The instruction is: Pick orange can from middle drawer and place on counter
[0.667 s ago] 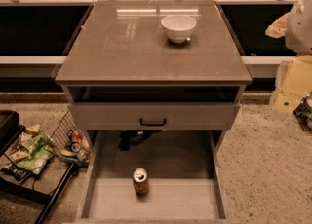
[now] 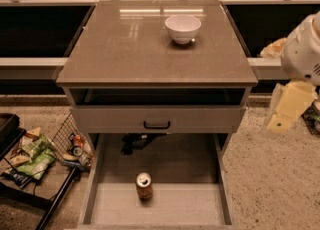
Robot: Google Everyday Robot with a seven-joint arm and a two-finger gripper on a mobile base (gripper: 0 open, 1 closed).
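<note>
The orange can [image 2: 144, 185] stands upright on the pale floor of the open middle drawer [image 2: 175, 209], left of centre and about midway back. The counter [image 2: 130, 49] is the glossy grey-brown top above it. My gripper is in view. Only my arm's white link [image 2: 306, 49] and cream gripper fingers [image 2: 290, 108] show at the right edge, beside the cabinet and well above and to the right of the can.
A white bowl [image 2: 183, 27] sits at the counter's back right. A shut drawer front with a black handle [image 2: 157, 124] overhangs the open drawer's back. A dark shape [image 2: 132, 141] lies under it. A wire rack of snack packs [image 2: 40, 156] stands at the left.
My arm's white link and gripper at the right edge have moved down and a little to the left. The can, drawer and bowl have not moved.
</note>
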